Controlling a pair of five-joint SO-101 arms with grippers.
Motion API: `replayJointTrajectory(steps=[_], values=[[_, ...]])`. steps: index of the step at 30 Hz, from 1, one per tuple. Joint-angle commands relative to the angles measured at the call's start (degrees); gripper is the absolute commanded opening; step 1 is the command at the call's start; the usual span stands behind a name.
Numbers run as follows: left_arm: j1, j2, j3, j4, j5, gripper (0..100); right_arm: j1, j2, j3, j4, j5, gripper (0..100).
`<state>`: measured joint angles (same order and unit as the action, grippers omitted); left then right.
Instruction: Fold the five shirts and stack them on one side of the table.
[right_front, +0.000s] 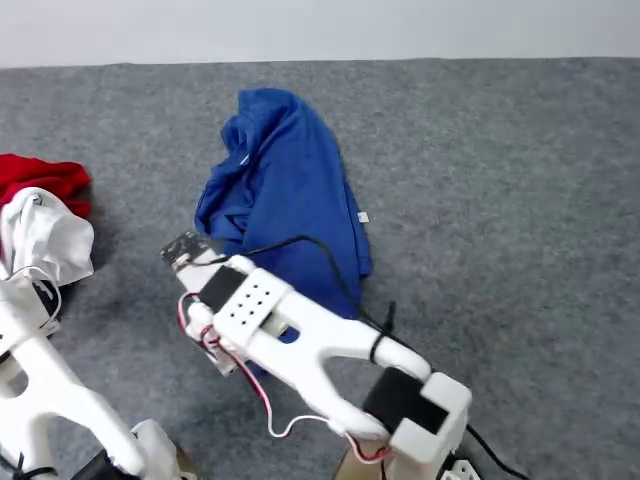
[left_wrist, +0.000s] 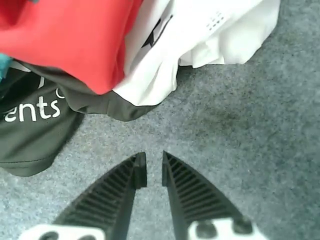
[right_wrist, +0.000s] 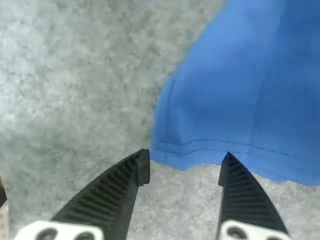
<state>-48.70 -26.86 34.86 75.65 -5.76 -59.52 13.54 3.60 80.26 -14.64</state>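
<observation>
**At table centre, a limp blue shirt (right_front: 285, 190) waits with its hem before an open gripper**

Toward 12 o'clock from the middle of the grey table (right_front: 520, 200), the blue shirt lies crumpled in a long heap, not yet folded. At the 9 o'clock edge sits a pile of other shirts: a red shirt (right_front: 45, 180), a white shirt (right_front: 45, 240) and, in the left wrist view, a black shirt (left_wrist: 35, 125) beneath them.

The right gripper (right_front: 188, 252) sits at the blue shirt's 8 o'clock corner. Its fingers stand wide apart and hold nothing, with the stitched hem edge just ahead of the tips in its wrist view. The left gripper (left_wrist: 149, 170) hangs over bare table near the pile, its fingers drawn almost together with a thin slit between them, also holding nothing.

The shirt looks light, soft and wholly without stiffness, so it will likely sag and trail from any single pinch rather than lift as a sheet. It is not fragile. The felt-like table probably drags on the cloth, which helps when spreading it flat but resists sliding. The doubled hem, near a corner, seems the best hold: thicker for the ribbed fingers to bite, and a natural line to pull straight. 1 gripper at each of 2 corners would keep it flatter
</observation>
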Motion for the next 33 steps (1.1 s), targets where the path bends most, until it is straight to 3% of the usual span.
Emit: replayJointTrajectory(steps=[1, 20, 28, 33], values=[[-0.2, -1.8, -0.7, -0.4, 0.3, 6, -1.7, 1.4, -5.4, 3.0, -0.5, 23.4], [0.1, -1.8, -0.4, -0.5, 0.3, 6, -1.9, 7.9, -6.2, 1.1, -0.4, 23.2], [0.1, -1.8, -0.3, -0.5, 0.3, 6, -1.7, 8.0, -6.2, -1.3, -0.1, 8.4], [0.1, -1.8, -0.3, -0.5, 0.3, 6, -1.6, 8.0, -6.1, -1.1, -0.1, 11.3]])
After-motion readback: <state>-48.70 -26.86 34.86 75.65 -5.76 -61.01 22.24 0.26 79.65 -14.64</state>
